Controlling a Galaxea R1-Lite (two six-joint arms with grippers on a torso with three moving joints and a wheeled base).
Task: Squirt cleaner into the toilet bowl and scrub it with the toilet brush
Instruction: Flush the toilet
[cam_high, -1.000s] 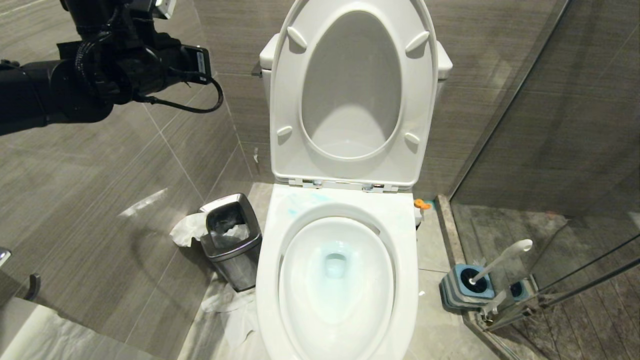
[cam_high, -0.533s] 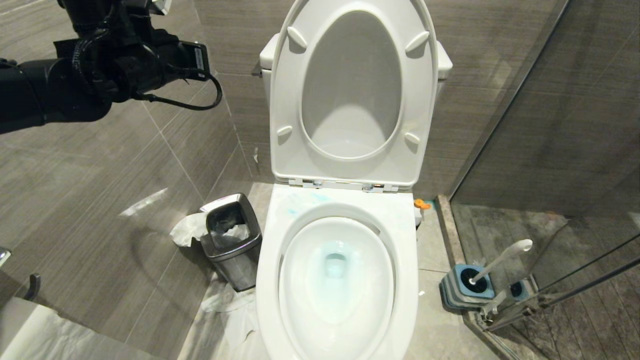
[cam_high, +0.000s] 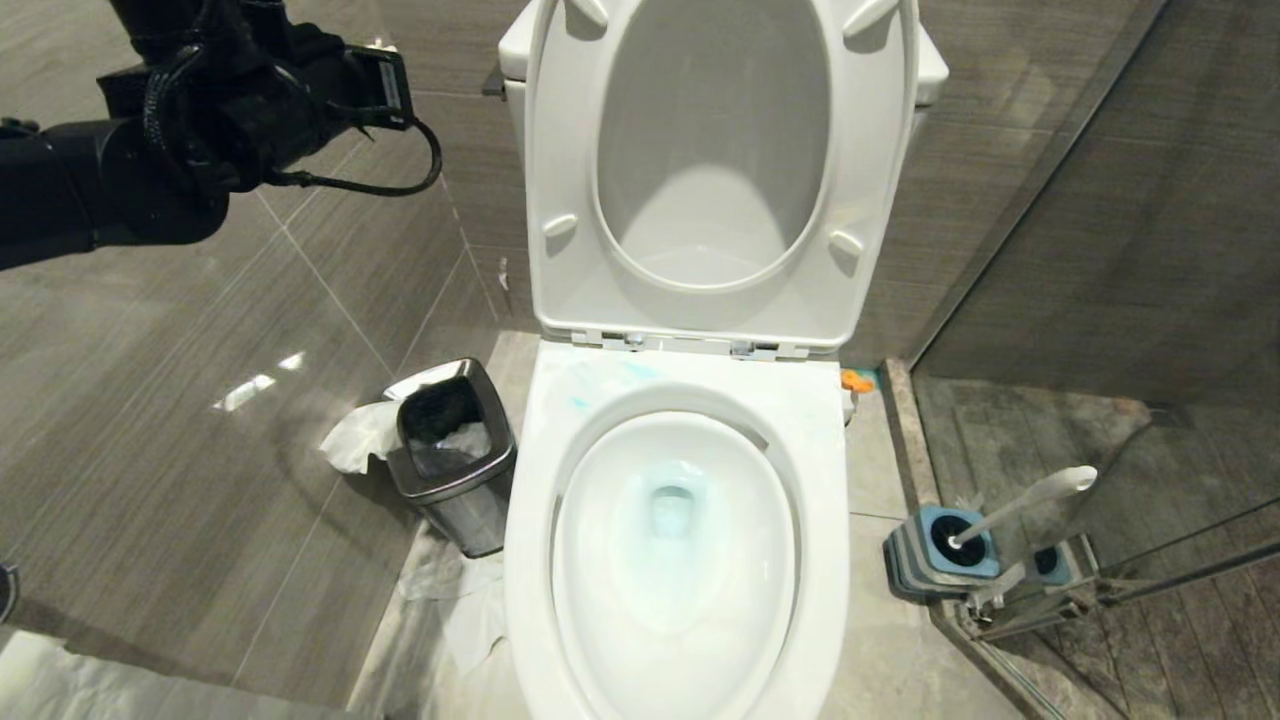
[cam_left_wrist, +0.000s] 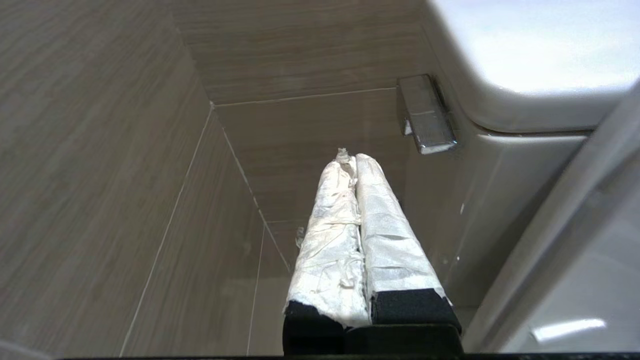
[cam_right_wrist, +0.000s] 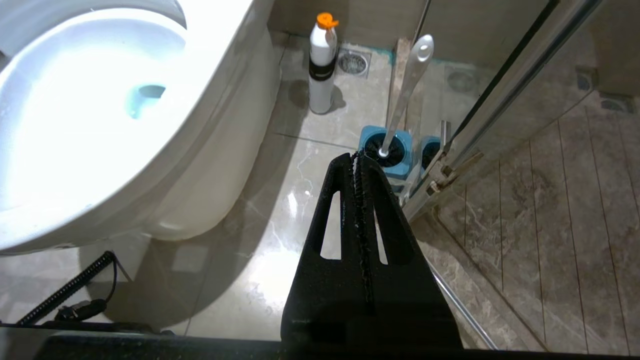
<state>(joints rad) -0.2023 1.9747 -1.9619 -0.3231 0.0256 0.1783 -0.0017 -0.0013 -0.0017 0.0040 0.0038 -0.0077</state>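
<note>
The large white glossy ceramic toilet bowl (cam_high: 675, 560) was seen with its white seat and lid (cam_high: 715, 170) raised against the tank, likely so the bowl was left open for cleaning. Thin turquoise-blue cleaner (cam_high: 672, 500) was seen as a pale tint around the drain and as faint smears on the back of the broad rim, so the squirting was judged done. The toilet brush (cam_high: 1025, 503), a long slim white plastic handle with a flattened rounded end, was stood tilted in its blue-and-grey ribbed holder (cam_high: 935, 555) on the floor, right of the bowl beside the glass shower door (cam_high: 1120, 300); its black bristle head was mostly hidden inside the holder. A white bottle with an orange cap (cam_right_wrist: 321, 62) was stood on the floor between bowl and holder. The left gripper (cam_left_wrist: 356, 162), white-wrapped fingers pressed together and empty, was held near the chrome flush lever (cam_left_wrist: 425, 115) on the tank, possibly for flushing. The right gripper (cam_right_wrist: 357, 160), black fingers pressed together and empty, was pointed toward the holder. A small steel-rimmed bin (cam_high: 450, 455) with crumpled tissue was noted left of the bowl.
</note>
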